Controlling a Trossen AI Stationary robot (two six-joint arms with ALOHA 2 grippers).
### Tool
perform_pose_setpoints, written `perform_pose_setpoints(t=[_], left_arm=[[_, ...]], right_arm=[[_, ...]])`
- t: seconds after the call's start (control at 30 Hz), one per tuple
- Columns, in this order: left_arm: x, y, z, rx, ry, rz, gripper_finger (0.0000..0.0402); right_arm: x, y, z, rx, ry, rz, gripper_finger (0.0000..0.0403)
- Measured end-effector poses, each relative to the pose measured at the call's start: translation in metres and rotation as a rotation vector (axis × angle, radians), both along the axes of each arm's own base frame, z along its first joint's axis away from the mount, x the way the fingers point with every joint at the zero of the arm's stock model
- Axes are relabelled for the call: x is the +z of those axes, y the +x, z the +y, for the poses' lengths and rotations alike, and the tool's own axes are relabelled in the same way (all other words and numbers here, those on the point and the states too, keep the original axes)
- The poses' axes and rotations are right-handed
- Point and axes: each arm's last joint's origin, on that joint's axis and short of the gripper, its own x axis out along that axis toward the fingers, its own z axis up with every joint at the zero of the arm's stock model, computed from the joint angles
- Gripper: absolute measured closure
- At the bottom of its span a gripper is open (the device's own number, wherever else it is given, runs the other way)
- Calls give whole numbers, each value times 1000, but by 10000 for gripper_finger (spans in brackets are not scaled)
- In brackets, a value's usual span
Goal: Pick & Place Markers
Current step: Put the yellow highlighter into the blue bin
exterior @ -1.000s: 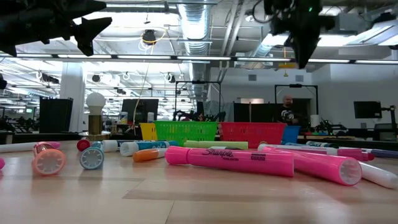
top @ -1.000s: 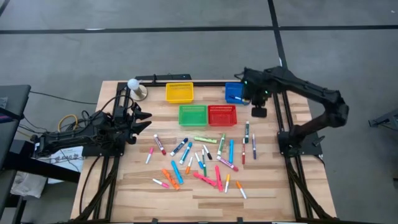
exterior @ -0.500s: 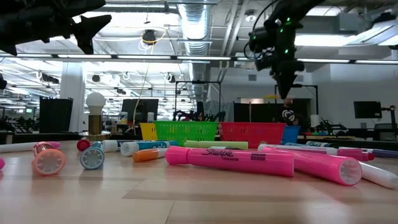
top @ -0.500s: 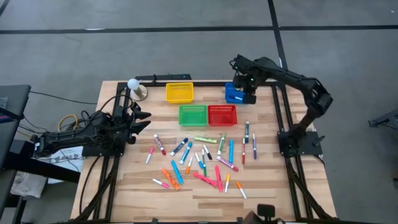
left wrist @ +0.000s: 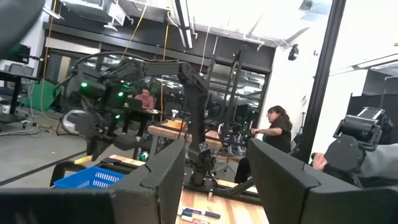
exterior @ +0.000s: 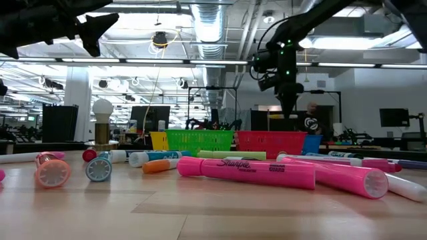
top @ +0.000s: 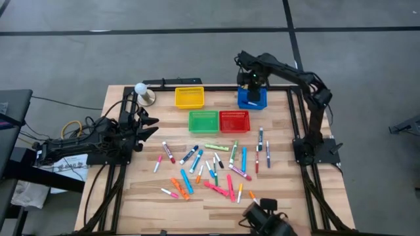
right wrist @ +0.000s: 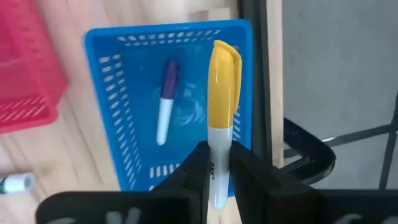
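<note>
Table (top: 144, 196): pale wood planks, framed by dark rails, set on a grey floor crossed by dark lines. Beyond the table, an open workshop is seen: exposed ducts, strip lights, monitors, black frames. A white bulb lamp (exterior: 102, 120) is stood at the far left corner. Two seated people (left wrist: 272, 134) are visible in the background.

Writing: "Sharpie" is read on the nearest pink marker (exterior: 247, 170), lying flat across the low view. Dark lettering on the held marker's white barrel cannot be made out.

Markers (top: 213, 167): a loose scatter is spread over the table's centre, lying flat, long axes at mixed angles; a few right of centre are laid roughly along the near–far direction. A row of baskets sits behind them: yellow (top: 189, 97), green (top: 203, 120), red (top: 234, 120), blue (top: 251, 98).

Right gripper (right wrist: 214, 165): held above the blue basket (right wrist: 134, 106) at the far right edge. Jaws are clamped on a yellow-capped marker (right wrist: 222, 106), gripped at the white barrel, cap end projecting forward past the fingers over the basket. One purple-capped marker (right wrist: 166, 102) is already lying on the basket's floor.

Left gripper (top: 149, 126): parked over the table's left side, raised, jaws apart, nothing between them.
</note>
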Motion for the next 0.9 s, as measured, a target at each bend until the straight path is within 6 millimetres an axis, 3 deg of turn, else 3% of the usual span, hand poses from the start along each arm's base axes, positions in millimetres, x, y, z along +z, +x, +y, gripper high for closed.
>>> perform_pose_setpoints(t=[0.27,0.9], left_arm=[[0,0,0,0,1,-5,225],[1,-1,0,0,4,-17,225]], right_arm=[[-8,-10,-11,-38,69,3,362],[-11,-8,-7,-48,152,-70,358]])
